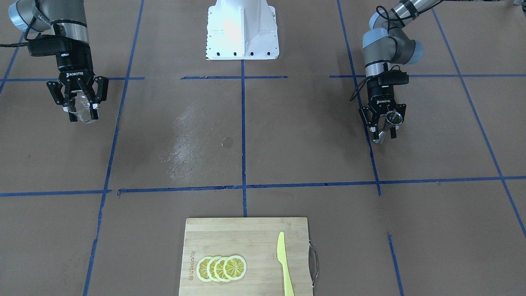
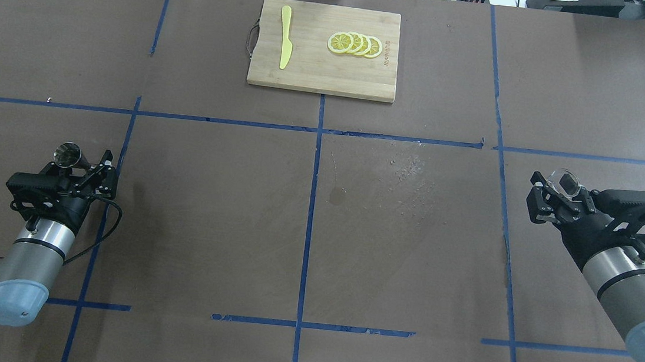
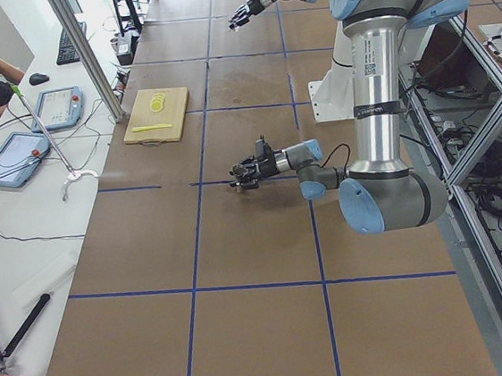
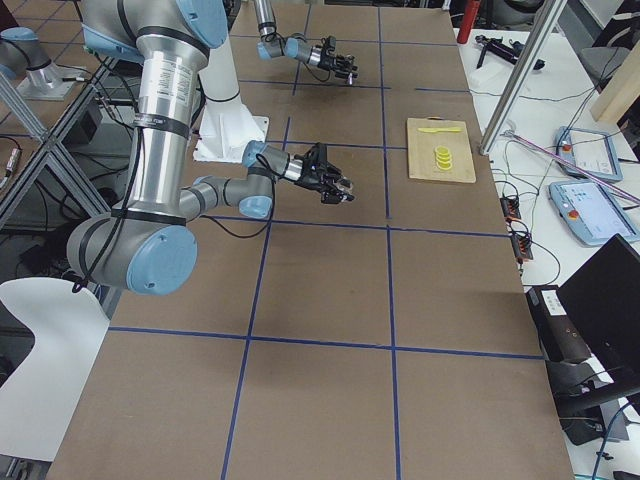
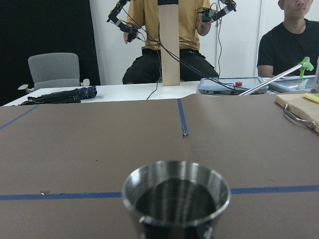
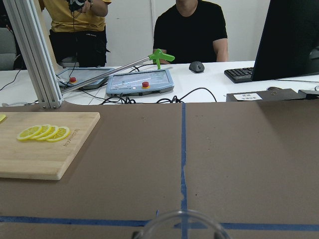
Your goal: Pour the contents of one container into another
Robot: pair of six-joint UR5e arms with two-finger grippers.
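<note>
Cup [image 5: 176, 199] loose in left claw [image 1: 384, 130]

The steel cup [image 5: 176, 199] stands upright, mouth up, loose between the left gripper's opening fingers towards the table's left end. Well apart from it, the clear glass [image 2: 563, 179] is held in the right gripper [image 1: 80, 106].

Both the left arm [image 1: 388, 45] and the right arm [image 1: 61, 16] have silver tube sections, grey joint housings and pale blue end caps. The left claw [image 1: 384, 129] and right claw [image 1: 81, 107] are black, two-fingered linkage types, each body lettered "ROBOTIQ" in white. A black camera housing [image 1: 47, 45] sits at each wrist. A black cable [image 1: 356, 88] loops loose beside the left wrist. The pedestal [image 1: 242, 33] is white, with a row of dark screws along its foot.
</note>
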